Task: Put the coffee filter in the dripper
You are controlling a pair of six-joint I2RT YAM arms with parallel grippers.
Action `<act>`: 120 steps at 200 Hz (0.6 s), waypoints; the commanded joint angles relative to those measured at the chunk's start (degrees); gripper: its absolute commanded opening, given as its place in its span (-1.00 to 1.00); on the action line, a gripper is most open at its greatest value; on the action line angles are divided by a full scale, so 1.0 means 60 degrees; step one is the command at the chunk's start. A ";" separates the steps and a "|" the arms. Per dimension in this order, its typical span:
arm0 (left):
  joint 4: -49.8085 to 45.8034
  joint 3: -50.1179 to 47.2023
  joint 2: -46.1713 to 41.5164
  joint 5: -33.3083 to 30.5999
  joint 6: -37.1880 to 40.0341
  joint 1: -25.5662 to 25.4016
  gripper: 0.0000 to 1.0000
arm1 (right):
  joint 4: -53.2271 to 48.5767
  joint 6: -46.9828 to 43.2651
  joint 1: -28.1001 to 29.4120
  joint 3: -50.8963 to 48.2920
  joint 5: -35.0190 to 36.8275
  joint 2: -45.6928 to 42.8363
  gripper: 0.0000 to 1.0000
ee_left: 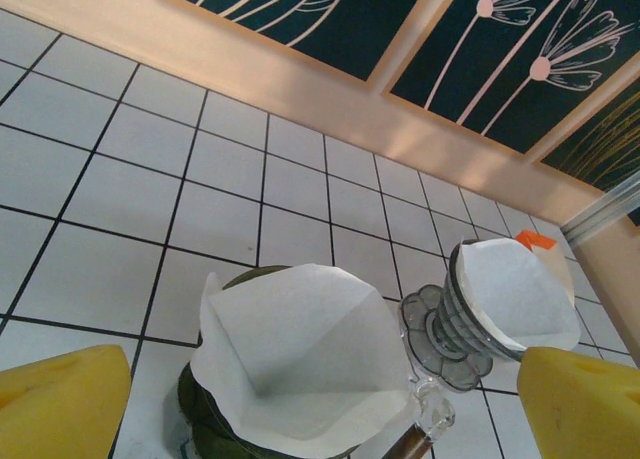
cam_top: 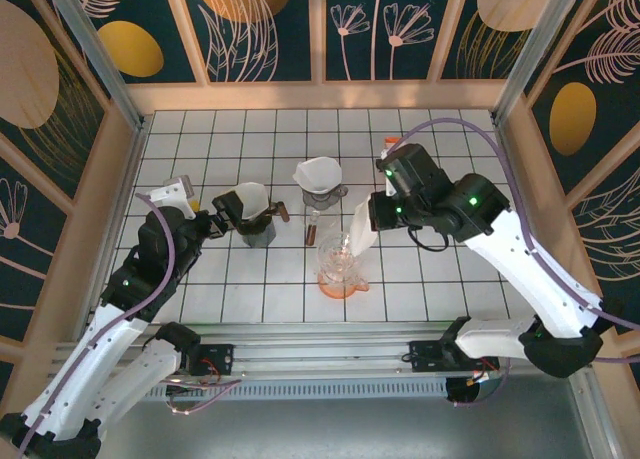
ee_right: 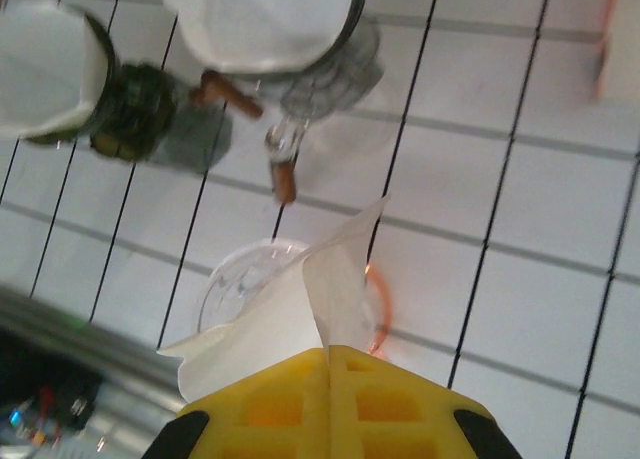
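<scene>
Coffee filter (ee_right: 270, 319) pinched in right hand (ee_right: 330, 354), half hiding clear dripper (ee_right: 232, 274); left hand (ee_left: 320, 399) apart, fingers (ee_left: 60, 404) cropped

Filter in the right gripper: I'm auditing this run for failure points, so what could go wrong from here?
1. The right gripper pinches the filter by one edge, so it may land folded instead of opening inside the empty dripper.
2. The filter looks off-centre over that rim, so lowering it could snag the rim or nudge the glass.

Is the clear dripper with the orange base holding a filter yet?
No, the clear dripper looks empty, and the white filter is pinched in the shut right claw instead.
</scene>
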 commanded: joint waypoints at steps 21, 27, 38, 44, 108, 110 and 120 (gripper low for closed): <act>0.0390 -0.0062 -0.0139 0.0464 0.0132 0.0064 0.98 | -0.1748 0.0459 -0.0135 0.1508 -0.1904 0.0995 -1.00; 0.0402 -0.0089 -0.0140 0.0478 0.0140 0.0072 0.98 | -0.1876 0.0440 -0.0193 0.1696 -0.2046 0.1114 -1.00; 0.0407 -0.0115 -0.0142 0.0505 0.0167 0.0067 0.98 | -0.1907 0.0458 -0.0359 0.1872 -0.2436 0.1246 -1.00; 0.0395 -0.0120 -0.0141 0.0528 0.0172 0.0061 0.98 | -0.1907 0.0504 -0.0429 0.1873 -0.2662 0.1296 -1.00; 0.0563 -0.0238 -0.0121 0.0912 0.0242 0.0063 0.98 | -0.1893 0.0337 -0.0577 0.1131 -0.3398 0.1730 -1.00; 0.0568 -0.0249 -0.0130 0.0927 0.0240 0.0066 0.98 | -0.1881 0.0325 -0.0594 0.1105 -0.3398 0.1742 -1.00; 0.0606 -0.0252 -0.0115 0.1035 0.0264 0.0057 0.98 | -0.1789 0.0265 -0.0667 0.0922 -0.3388 0.1739 -1.00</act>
